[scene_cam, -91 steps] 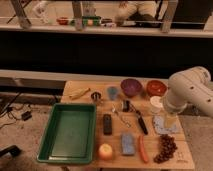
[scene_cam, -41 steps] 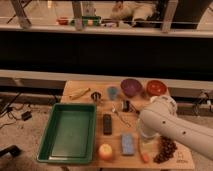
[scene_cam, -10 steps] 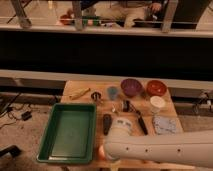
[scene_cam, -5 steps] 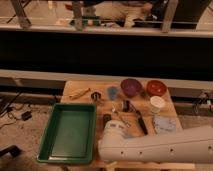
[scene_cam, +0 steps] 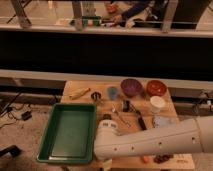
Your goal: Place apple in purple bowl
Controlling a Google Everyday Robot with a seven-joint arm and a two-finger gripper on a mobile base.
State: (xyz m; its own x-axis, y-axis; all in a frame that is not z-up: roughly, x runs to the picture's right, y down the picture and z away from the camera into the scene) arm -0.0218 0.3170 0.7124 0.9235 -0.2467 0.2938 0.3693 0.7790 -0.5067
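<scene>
- A thick white robot arm [scene_cam: 150, 142] reaches in from 3 o'clock and lies across the near strip of the light wooden tabletop [scene_cam: 102, 85].
- Its rounded end sits at about 6 o'clock on the tabletop, just beside the right rim of the deep green plastic tray [scene_cam: 50, 131].
- The two-finger hand [scene_cam: 106, 162] points down below that end, at the tabletop's near edge. It is mostly hidden by the arm and stands released, fingers apart.
- I cannot tell whether the hand touches anything.
- The small round apple is out of my sight. The arm covers the near edge around 6 o'clock.
- The round dark purple bowl [scene_cam: 131, 86] stands at 1 o'clock near the far edge, well apart from the hand.
- A round red-orange bowl [scene_cam: 157, 87] sits just to its 3 o'clock side.
- A small white round cup [scene_cam: 157, 103] stands at 5 o'clock from the purple bowl.
- A small blue cup [scene_cam: 113, 92] stands at the purple bowl's 8 o'clock.
</scene>
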